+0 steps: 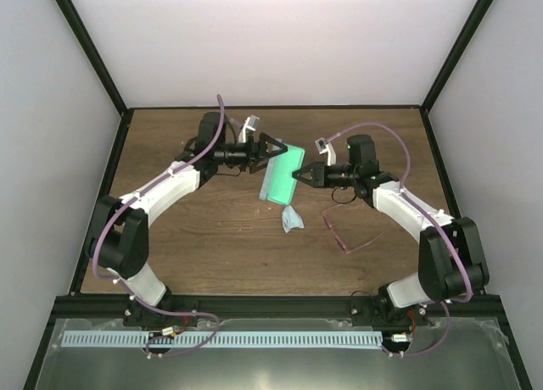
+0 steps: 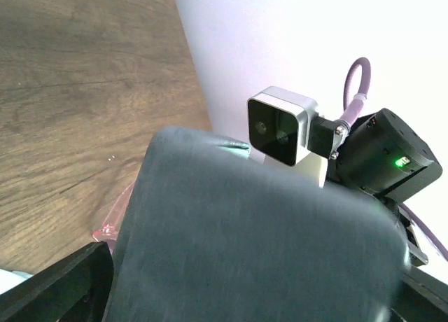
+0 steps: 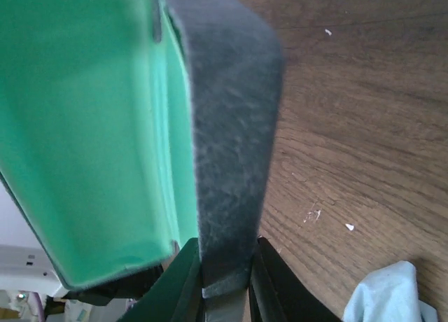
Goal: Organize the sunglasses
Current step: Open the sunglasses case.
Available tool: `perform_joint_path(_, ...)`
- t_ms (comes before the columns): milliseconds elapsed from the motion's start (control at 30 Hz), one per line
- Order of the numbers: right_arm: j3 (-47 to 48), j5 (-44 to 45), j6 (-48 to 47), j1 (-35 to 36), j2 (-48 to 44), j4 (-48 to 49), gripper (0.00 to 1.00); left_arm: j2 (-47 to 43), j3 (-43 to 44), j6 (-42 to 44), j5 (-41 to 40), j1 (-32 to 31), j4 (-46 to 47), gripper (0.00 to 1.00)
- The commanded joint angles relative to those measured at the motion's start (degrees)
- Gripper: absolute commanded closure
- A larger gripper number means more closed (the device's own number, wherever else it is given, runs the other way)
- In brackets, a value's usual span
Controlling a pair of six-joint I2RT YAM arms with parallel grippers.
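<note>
The right gripper [image 3: 225, 283] is nipped tight on one grey wall of the case [image 1: 282, 174], which hangs open above the middle of the table [image 1: 212, 237], a little toward its far edge, with the green lining showing. The left gripper [image 1: 270, 149] stands wide open, its fingers flanking the far end of the case; whether a pad touches the shell cannot be told. The sunglasses [image 1: 348, 231] lie flat on the surface right of its middle and toward the near edge, apart from the case, with the cloth [image 1: 291, 220] between the two. The step in hand looks like settling the opened case where the glasses can go in. With only a thin wall pinched, the case is likely to swing or tip, so the right arm should lower it slowly, level and green side up, until the bottom shell rests fully on the wood before letting go. It should land short of the cloth and the glasses' slender arms. The left arm should draw straight back so that it does not snag the lid.
</note>
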Motion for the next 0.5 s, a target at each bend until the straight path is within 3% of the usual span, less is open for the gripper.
perform_joint_path(0,1.6,-2.9,-1.2,0.6,-3.9,-0.2,0.89,1.4,3.1,2.6,-1.0,0.1,-2.2,0.05)
perform_joint_path(233,5.5,-0.9,-3.1,0.6,-2.5,-5.9,0.95,2.2,3.4,4.5,-2.4,0.3,-5.2,0.0)
perform_joint_path(467,15.4,10.0,-7.0,0.5,4.0,-19.3,0.99,-1.8,7.5,15.2,-21.2,2.9,-20.9,0.0)
